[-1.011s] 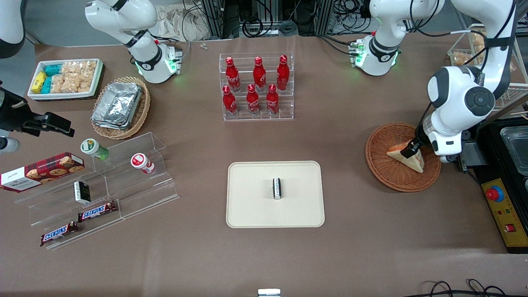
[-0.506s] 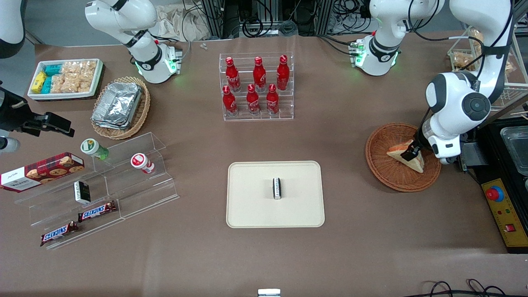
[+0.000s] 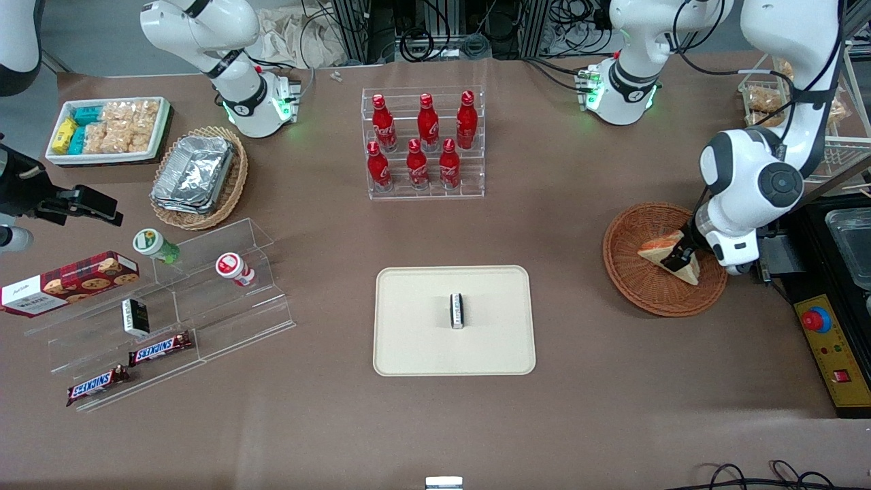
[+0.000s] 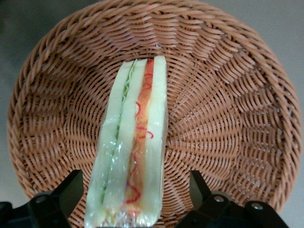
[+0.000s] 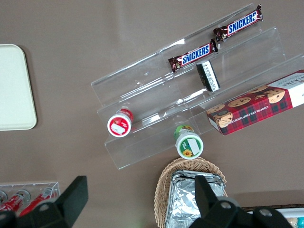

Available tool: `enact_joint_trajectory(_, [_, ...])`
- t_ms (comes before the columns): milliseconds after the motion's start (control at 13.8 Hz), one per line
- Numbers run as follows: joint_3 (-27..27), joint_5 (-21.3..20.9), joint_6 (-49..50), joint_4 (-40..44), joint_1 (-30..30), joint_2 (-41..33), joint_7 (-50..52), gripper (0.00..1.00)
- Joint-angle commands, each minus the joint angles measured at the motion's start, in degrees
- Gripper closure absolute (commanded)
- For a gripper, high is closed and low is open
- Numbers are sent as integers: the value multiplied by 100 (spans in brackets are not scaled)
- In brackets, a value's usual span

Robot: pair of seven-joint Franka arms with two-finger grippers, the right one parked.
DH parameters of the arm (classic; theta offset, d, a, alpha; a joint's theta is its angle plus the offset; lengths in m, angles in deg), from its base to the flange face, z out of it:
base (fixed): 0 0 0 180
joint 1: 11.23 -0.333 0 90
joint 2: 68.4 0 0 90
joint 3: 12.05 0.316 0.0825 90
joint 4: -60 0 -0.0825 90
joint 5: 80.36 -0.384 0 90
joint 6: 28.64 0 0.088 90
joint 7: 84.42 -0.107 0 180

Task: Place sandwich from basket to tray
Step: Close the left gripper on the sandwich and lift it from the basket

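Front view. My gripper (image 3: 681, 259) is above the basket (image 3: 633, 282), at the working arm's end of the table. The sandwich (image 3: 659, 250) lies in that basket, its pale wedge pointing toward the parked arm's end, with my dark fingers above its thicker end. The tray (image 3: 415, 340) sits mid-table, well apart from the basket, and carries one small black-and-white packet (image 3: 457, 310) near its centre. Farther from the camera than the tray stands a clear rack of red bottles (image 3: 424, 141). Toward the parked arm's end I note a tan basket of foil trays (image 3: 198, 175), a white bin of snacks (image 3: 107, 129), and a clear stepped stand (image 3: 170, 309) with two Snickers bars (image 3: 160, 349), two small cups and a cookie box (image 3: 68, 282) beside it.

Left wrist view. The sandwich (image 4: 132, 156) stands on edge in the basket (image 4: 228, 95), white bread outside, green and orange-red layers between. My fingers (image 4: 66, 192) flank it, one on each side, set wide, with a clear gap to the bread on both sides; I hold nothing.

Right wrist view. The stepped stand (image 5: 190, 95), both Snickers bars (image 5: 192, 54), the cookie box (image 5: 259, 102), the foil-tray basket (image 5: 190, 194) and a corner of the tray (image 5: 14, 90) are visible.
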Motion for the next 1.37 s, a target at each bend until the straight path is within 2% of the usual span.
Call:
enact_joint_trajectory(0, [6, -149, -384, -137, 2, 38, 394, 30])
enact_joint_trajectory(144, [6, -149, -419, -128, 2, 55, 483, 95])
enact_joint_trajectory(217, [6, -149, -419, -128, 2, 55, 483, 100])
enact_joint_trajectory(867, [-20, -166, -296, -57, 19, -304, 404, 100])
enact_joint_trajectory(1083, [-47, -193, 720, 301, 28, -682, 124, 100])
enact_joint_trajectory(1300, [-125, -193, 2081, 1292, 81, -710, -157, 100])
